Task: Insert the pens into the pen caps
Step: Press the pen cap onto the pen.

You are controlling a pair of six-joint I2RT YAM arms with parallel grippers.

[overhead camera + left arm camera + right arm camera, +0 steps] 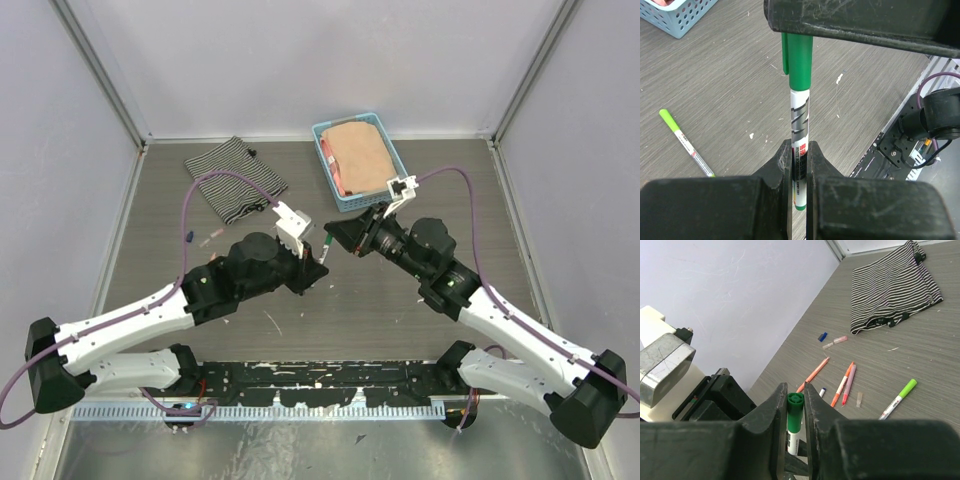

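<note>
We find the left gripper clamped on the white pen, fingers pressed to the barrel near its lower end. The pen runs straight up into the green cap, which sits over its far end. The right gripper is closed on that cap, whose round end shows only from the right wrist.

That view also lays out the loose things short of the striped cloth — a lime-tipped pen, an orange pen and pink pen side by side, a second orange pen, then a blue cap and pink cap nearest the cloth. The top view shows the blue basket just beside the cloth.
</note>
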